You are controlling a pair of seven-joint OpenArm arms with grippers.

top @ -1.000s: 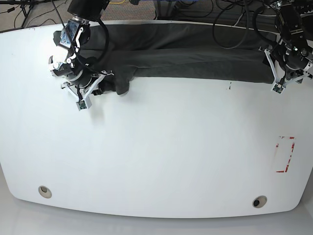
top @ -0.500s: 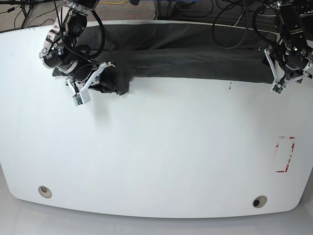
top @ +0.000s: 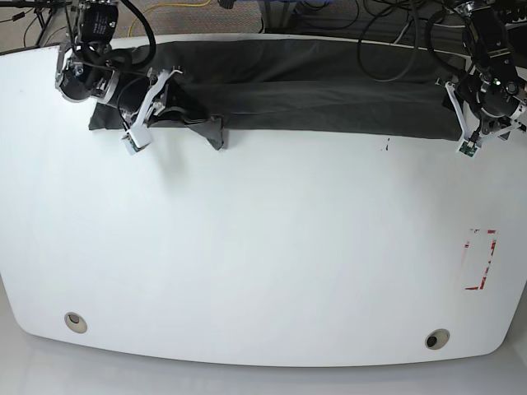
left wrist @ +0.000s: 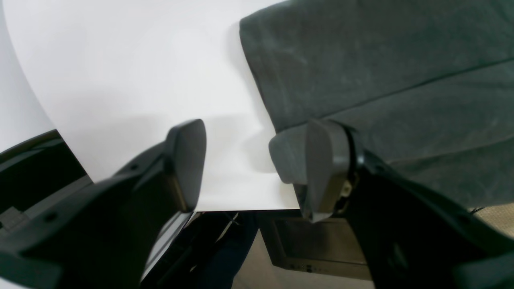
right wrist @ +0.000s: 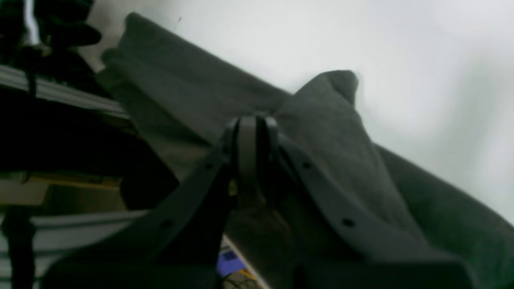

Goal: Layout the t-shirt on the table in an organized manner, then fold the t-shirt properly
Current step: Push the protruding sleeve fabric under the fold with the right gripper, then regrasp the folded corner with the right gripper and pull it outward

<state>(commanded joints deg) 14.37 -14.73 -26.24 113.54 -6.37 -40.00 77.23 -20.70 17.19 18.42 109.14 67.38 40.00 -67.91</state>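
The dark grey t-shirt [top: 313, 90] lies as a long wrinkled band along the far edge of the white table [top: 263, 247]. My right gripper [top: 185, 111] is at the shirt's left end, and a small flap hangs toward the front beside it. In the right wrist view this gripper [right wrist: 249, 148] is shut on the t-shirt [right wrist: 321, 120], which runs off in a ridge past its fingers. My left gripper [top: 455, 119] is at the shirt's right end. In the left wrist view it [left wrist: 255, 164] stands open over the table [left wrist: 120, 60], one finger [left wrist: 321, 168] against the shirt's corner [left wrist: 381, 80].
Two metal grommet holes [top: 76, 322] [top: 436, 338] sit near the front edge. A red-outlined rectangle [top: 480, 259] marks the right side, and a small dark speck [top: 387, 146] lies just in front of the shirt. Cables [top: 387, 33] hang behind the far edge.
The right arm has moved left and toward the far edge, drawing the shirt's bunched left end out longer and flatter. The left arm has stayed where it was.
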